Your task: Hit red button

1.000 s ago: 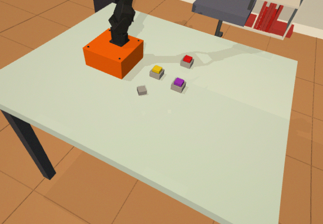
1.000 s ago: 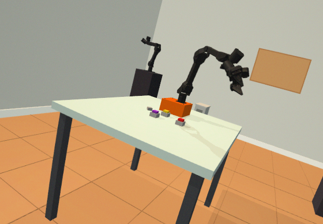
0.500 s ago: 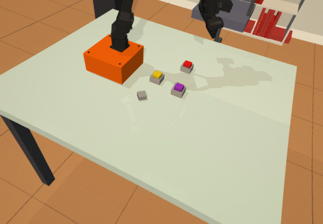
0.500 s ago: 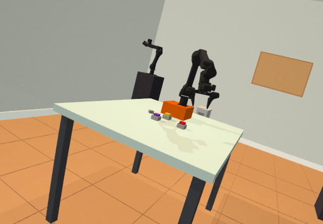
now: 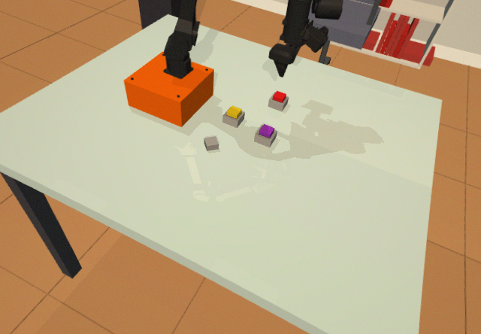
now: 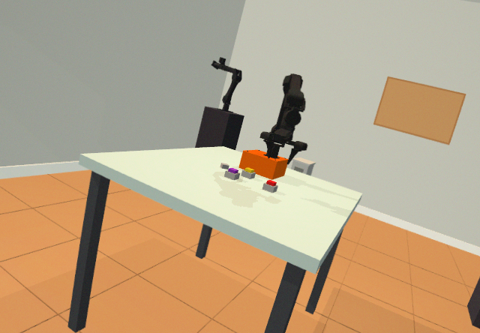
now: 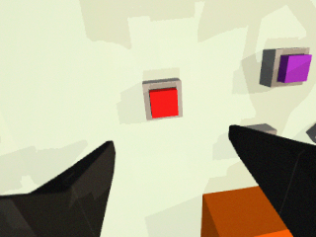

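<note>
The red button [image 5: 279, 96] [image 6: 271, 183] [image 7: 164, 103] sits raised on its grey housing. The yellow button [image 5: 234, 111] [image 6: 249, 170] and the purple button [image 5: 266, 131] [image 6: 232, 170] [image 7: 295, 68] stand nearby, also raised. A small grey block [image 5: 211, 143] [image 6: 224, 165] lies beyond them. My gripper [image 6: 280, 159] [image 7: 172, 138] is open and empty, pointing down above the table, with the fingers wide apart. In the wrist view the red button shows between and ahead of the fingertips, untouched. The right finger hides the top of the yellow button there.
The orange base box [image 5: 153, 103] [image 6: 257, 165] [image 7: 232, 212] stands beside the yellow button, with my arm mounted on it. The table [image 5: 155, 190] [image 6: 163, 174] carries the buttons and block. A chair and a shelf stand behind the table. Another arm stands on a dark pedestal [image 6: 214, 127].
</note>
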Tool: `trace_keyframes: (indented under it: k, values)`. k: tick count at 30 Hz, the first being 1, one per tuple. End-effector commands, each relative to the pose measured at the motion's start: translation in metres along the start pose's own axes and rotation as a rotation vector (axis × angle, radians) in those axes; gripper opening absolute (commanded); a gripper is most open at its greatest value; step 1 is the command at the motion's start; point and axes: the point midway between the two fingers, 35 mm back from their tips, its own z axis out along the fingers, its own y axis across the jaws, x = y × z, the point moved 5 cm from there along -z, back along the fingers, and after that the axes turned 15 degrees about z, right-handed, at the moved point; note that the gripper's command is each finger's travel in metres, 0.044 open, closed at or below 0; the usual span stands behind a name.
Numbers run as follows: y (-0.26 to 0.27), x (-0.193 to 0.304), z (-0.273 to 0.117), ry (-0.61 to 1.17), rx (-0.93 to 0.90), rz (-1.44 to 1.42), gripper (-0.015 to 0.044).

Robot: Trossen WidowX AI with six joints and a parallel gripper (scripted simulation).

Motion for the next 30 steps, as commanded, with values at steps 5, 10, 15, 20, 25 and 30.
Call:
trace_keyframes:
  k: [5,10,15,20,25,30]
  values:
    - [-0.003,0.002,0.062,0.006,0.013,0.012,0.0216]
    - [-0.003,0.002,0.062,0.006,0.013,0.012,0.0085]
    - [-0.003,0.002,0.062,0.006,0.013,0.012,0.0020]
    - [-0.003,0.002,0.062,0.006,0.013,0.012,0.0020]
    - [-0.003,0.002,0.066,0.006,0.013,0.012,0.0020]
    - [-0.003,0.002,0.074,0.006,0.013,0.012,0.0020]
